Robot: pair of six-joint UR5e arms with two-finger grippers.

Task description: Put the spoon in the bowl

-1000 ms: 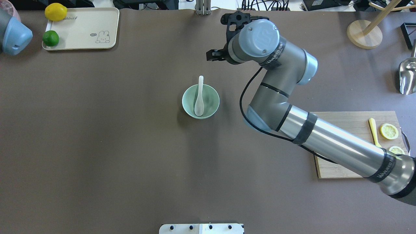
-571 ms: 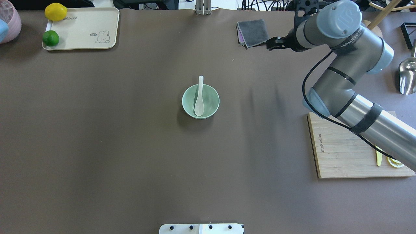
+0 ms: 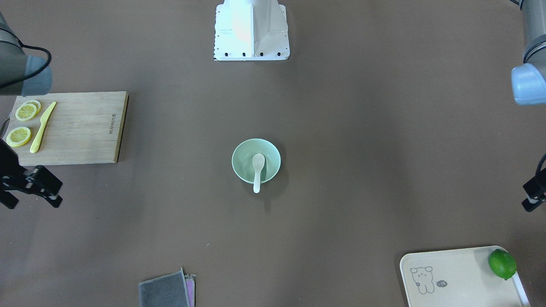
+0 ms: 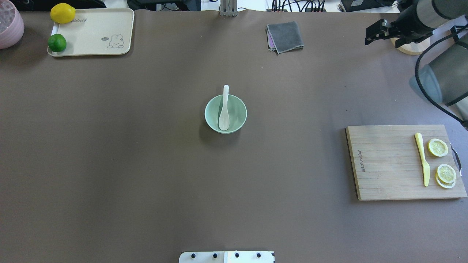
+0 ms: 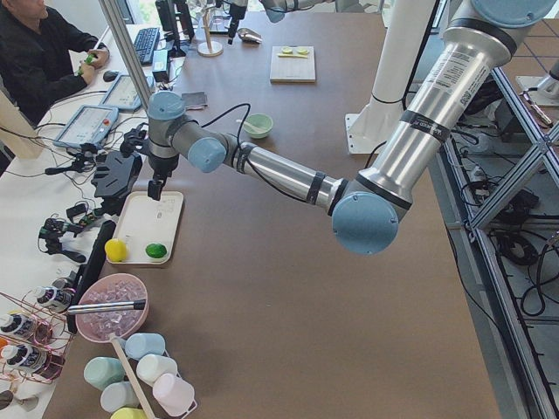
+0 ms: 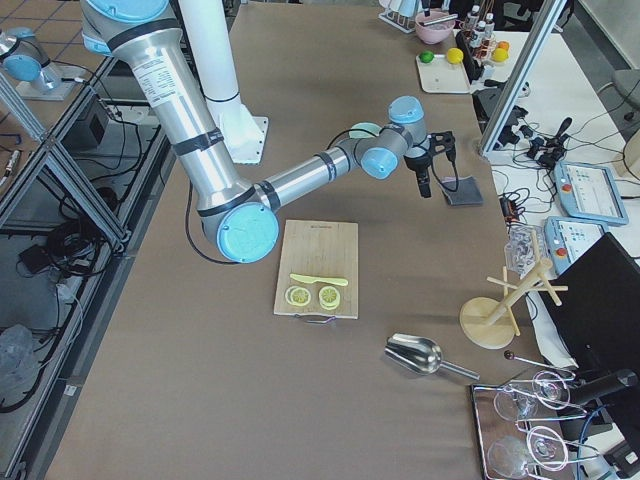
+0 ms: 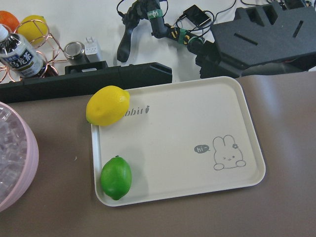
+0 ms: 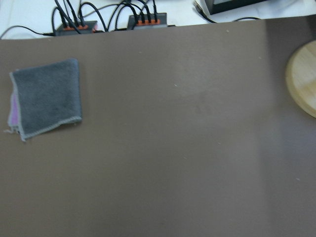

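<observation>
The white spoon (image 4: 224,109) lies in the mint-green bowl (image 4: 237,111) at the table's middle, scoop inside and handle sticking over the far rim. It shows the same way in the front view: spoon (image 3: 257,167), bowl (image 3: 243,160). My right gripper (image 4: 373,33) is far off at the back right corner, empty, jaws apart. It also shows at the front view's left edge (image 3: 32,200). My left gripper (image 3: 533,199) only peeks in at that view's right edge, over the tray end. It is open and empty.
A wooden cutting board (image 4: 384,164) with a yellow knife (image 4: 422,160) and lemon slices (image 4: 438,147) sits front right. A grey cloth (image 4: 285,36) lies at the back. A cream tray (image 4: 95,33) holds a lemon (image 4: 63,13) and a lime (image 4: 57,43) at back left.
My right arm has swung away from near the bowl to the back right corner. The left arm's blue joint has left the overhead view. Spoon and bowl have not moved.
</observation>
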